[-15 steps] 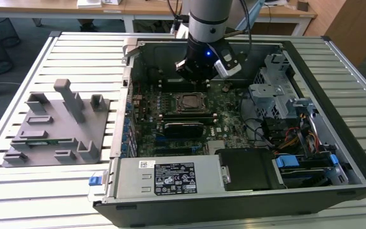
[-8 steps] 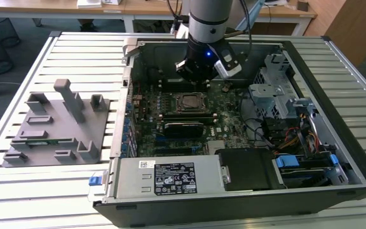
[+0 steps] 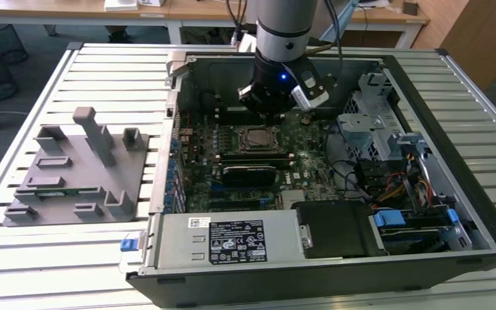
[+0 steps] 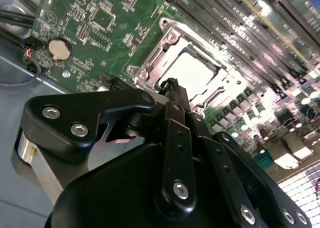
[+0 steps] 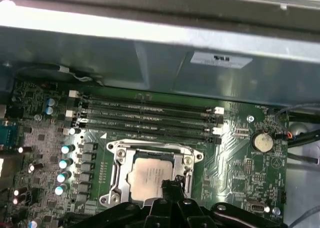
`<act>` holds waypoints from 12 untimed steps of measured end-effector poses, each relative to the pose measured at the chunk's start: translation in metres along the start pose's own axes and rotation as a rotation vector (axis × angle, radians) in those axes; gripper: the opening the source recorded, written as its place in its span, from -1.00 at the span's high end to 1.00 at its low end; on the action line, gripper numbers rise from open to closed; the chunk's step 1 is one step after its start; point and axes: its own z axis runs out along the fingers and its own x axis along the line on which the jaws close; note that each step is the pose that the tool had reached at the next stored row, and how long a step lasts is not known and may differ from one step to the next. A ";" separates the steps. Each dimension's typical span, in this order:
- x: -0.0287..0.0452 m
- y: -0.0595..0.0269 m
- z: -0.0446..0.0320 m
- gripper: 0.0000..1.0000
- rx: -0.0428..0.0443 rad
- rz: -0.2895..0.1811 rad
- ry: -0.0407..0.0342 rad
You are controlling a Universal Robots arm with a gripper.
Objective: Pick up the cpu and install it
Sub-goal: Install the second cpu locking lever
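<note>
The cpu (image 5: 148, 175) lies flat inside the metal socket frame (image 5: 117, 160) on the green motherboard, its pale silver top facing up. The second wrist view shows the cpu (image 4: 192, 70) bright in its frame, and in the exterior view the cpu (image 3: 255, 137) is a small grey square at the middle of the board. My gripper (image 5: 173, 182) hangs just over one edge of the chip, its tips drawn together and nothing held between them. From outside, the gripper (image 3: 274, 115) reaches down into the open computer case, a little behind the socket.
Memory slots (image 5: 145, 115) run beside the socket, with a coin cell (image 5: 262, 141) nearby. Case walls (image 3: 454, 135), a drive cage with cables (image 3: 386, 148) and a power supply (image 3: 222, 239) ring the board. A grey fixture plate (image 3: 72, 171) stands outside on the exterior view's left.
</note>
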 end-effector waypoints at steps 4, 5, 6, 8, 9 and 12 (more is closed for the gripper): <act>0.0006 -0.0062 -0.0006 0.79 0.0026 0.000 0.0003; 0.0008 -0.0081 -0.0008 0.79 0.0035 0.000 0.0004; 0.0010 -0.0106 -0.0010 0.79 0.0040 0.000 0.0004; 0.0015 -0.0156 -0.0014 0.79 0.0049 0.000 0.0005; 0.0018 -0.0184 -0.0016 0.79 0.0052 0.000 0.0006; 0.0026 -0.0273 -0.0022 0.79 0.0058 0.000 0.0006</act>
